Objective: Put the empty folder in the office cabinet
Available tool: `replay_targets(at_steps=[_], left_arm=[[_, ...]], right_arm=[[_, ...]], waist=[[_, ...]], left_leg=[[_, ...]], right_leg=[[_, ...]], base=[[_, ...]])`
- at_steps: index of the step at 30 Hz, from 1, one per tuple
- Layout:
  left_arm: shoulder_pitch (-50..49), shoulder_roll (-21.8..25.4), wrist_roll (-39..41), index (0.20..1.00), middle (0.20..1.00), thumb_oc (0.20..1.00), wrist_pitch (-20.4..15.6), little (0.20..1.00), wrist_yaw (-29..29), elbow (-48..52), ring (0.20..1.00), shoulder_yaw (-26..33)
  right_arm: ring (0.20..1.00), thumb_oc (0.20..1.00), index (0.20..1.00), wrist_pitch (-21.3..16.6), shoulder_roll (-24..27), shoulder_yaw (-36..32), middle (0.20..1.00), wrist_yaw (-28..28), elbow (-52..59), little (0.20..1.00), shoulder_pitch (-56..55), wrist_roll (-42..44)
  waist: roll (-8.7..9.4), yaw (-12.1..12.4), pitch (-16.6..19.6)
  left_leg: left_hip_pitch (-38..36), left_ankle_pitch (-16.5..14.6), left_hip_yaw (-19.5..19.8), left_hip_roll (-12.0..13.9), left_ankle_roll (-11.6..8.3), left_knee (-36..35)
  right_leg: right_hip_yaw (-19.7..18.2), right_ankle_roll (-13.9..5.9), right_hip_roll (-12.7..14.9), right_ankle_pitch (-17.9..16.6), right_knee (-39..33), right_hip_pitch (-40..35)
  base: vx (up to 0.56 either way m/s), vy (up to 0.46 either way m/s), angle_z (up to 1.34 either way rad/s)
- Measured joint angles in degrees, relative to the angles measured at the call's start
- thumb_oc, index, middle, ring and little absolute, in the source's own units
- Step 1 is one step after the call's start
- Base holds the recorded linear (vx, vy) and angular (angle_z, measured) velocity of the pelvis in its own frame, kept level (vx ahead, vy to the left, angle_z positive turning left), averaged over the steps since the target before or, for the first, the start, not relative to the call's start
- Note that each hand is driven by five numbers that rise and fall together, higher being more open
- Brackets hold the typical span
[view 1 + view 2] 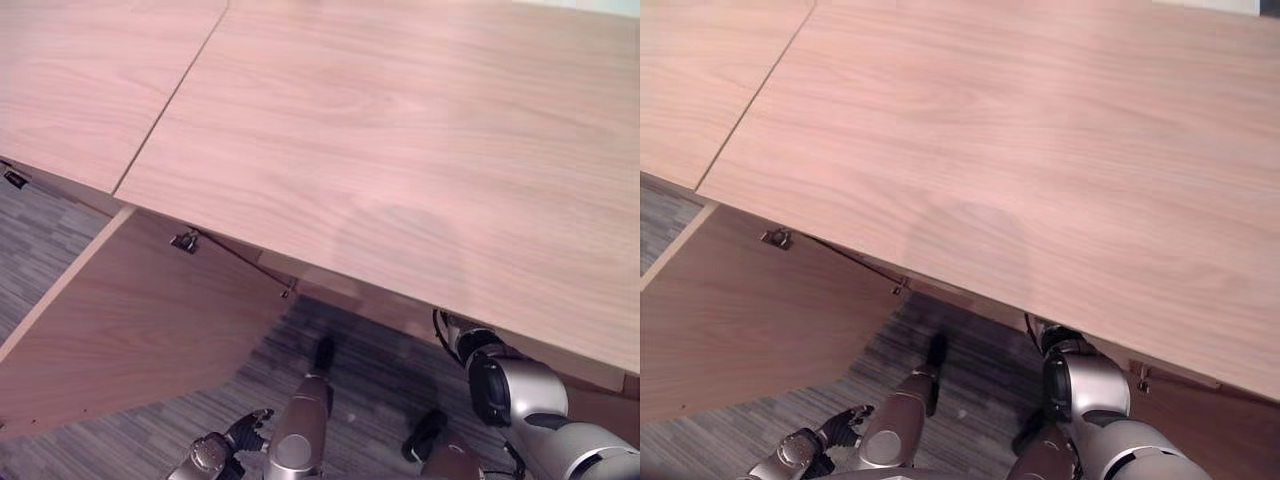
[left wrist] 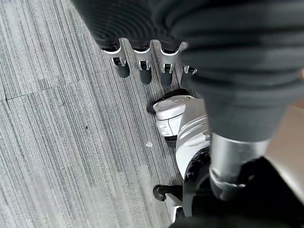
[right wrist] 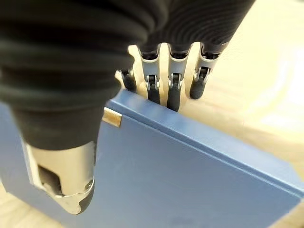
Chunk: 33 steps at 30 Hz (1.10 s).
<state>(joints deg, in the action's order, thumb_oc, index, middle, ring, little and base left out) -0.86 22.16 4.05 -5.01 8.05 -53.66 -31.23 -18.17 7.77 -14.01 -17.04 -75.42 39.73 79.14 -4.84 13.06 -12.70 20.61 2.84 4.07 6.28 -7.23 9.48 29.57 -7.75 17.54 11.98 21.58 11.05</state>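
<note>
The blue folder (image 3: 190, 180) stands upright inside the light wood cabinet (image 3: 266, 85), seen in the right wrist view. My right hand (image 3: 173, 88) is open around it, with the fingers behind its top edge and the thumb (image 3: 71, 190) in front of its cover. In the eye views my right arm (image 1: 520, 395) reaches in under the cabinet's wide wooden top (image 1: 400, 150), which hides the hand and the folder. My left hand (image 1: 215, 455) hangs low beside the cabinet over the grey carpet, its fingers (image 2: 142, 61) straight and holding nothing.
The cabinet's left door (image 1: 130, 320) stands swung open towards me, with a metal hinge (image 1: 184, 240) at its top corner. A seam (image 1: 170, 100) divides the cabinet top from a second panel on the left. Grey striped carpet (image 2: 57, 142) covers the floor.
</note>
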Motion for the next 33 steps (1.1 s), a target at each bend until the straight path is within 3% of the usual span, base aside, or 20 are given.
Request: replay_targets(at_steps=[3,10,14,20,22,29,33], left_arm=[[-1.22,-0.02,-0.05,1.000,1.000,1.000,0.20,1.000,0.48,-3.03,1.000,1.03],[-3.43,-1.73,-0.55,1.000,1.000,1.000,0.21,1.000,0.69,-7.14,1.000,5.10],[-5.18,-2.04,-0.57,1.000,1.000,1.000,0.20,1.000,0.71,-8.80,1.000,6.64],[-8.02,-2.66,-0.57,1.000,1.000,1.000,0.33,1.000,0.71,-9.65,1.000,9.48],[-8.67,-3.44,-0.59,1.000,1.000,1.000,0.30,1.000,0.76,-11.20,1.000,11.05],[-10.28,-4.05,-0.58,1.000,1.000,1.000,1.09,1.000,0.76,-11.65,1.000,12.43],[-10.69,-4.21,-0.62,1.000,1.000,1.000,1.51,1.000,0.76,-11.64,1.000,13.31]], right_arm=[[1.000,1.000,1.000,0.09,-4.19,0.51,1.000,0.04,1.64,1.000,-6.83,-1.76],[1.000,1.000,1.000,1.12,-4.82,2.61,1.000,0.66,1.78,1.000,-10.43,-3.68],[1.000,1.000,1.000,1.32,-5.95,3.48,1.000,1.08,4.54,1.000,-13.93,-4.12],[1.000,1.000,1.000,2.67,-6.77,8.45,1.000,2.22,12.79,1.000,-20.63,-6.79],[1.000,1.000,1.000,3.40,-6.76,10.08,1.000,3.20,15.91,1.000,-23.39,-9.56],[1.000,1.000,1.000,5.64,-6.71,15.25,1.000,5.17,26.40,1.000,-31.29,-15.23],[1.000,1.000,1.000,6.80,-6.45,15.83,1.000,6.40,30.30,1.000,-35.38,-17.75]], waist=[[2.42,-0.81,3.36],[4.23,-3.13,6.07],[5.61,-3.55,9.63],[6.26,-5.30,11.98],[6.20,-7.11,12.28],[5.68,-10.69,12.73],[5.70,-11.27,12.98]], left_leg=[[-4.13,-0.14,-0.93,0.00,0.22,-2.69],[-9.76,-0.37,-2.58,-0.13,0.51,-5.47],[-12.77,-0.37,-4.20,-0.02,0.50,-7.60],[-16.85,0.91,-7.50,-0.17,0.47,-12.30],[-18.65,1.55,-8.29,-0.47,0.55,-14.23],[-21.04,1.46,-10.90,-0.54,0.67,-14.58],[-22.07,1.40,-12.15,-0.49,0.70,-14.60]], right_leg=[[0.64,-0.67,-1.27,-2.07,-6.04,-4.85],[0.49,-1.20,-2.72,-5.50,-13.35,-11.38],[-0.65,-1.35,-3.19,-6.75,-16.38,-13.52],[-3.43,-1.74,-3.37,-9.12,-20.00,-14.72],[-3.84,-2.04,-3.29,-9.88,-21.34,-15.80],[-6.78,-1.99,-3.09,-10.65,-21.73,-16.26],[-8.25,-2.12,-3.01,-11.19,-21.60,-16.20]], base=[[0.14,0.053,-0.06],[0.09,0.038,-0.09],[0.05,0.066,-0.19],[0.03,0.071,-0.25],[0.02,0.111,-0.19],[-0.01,0.053,-0.19],[-0.02,0.033,-0.18]])
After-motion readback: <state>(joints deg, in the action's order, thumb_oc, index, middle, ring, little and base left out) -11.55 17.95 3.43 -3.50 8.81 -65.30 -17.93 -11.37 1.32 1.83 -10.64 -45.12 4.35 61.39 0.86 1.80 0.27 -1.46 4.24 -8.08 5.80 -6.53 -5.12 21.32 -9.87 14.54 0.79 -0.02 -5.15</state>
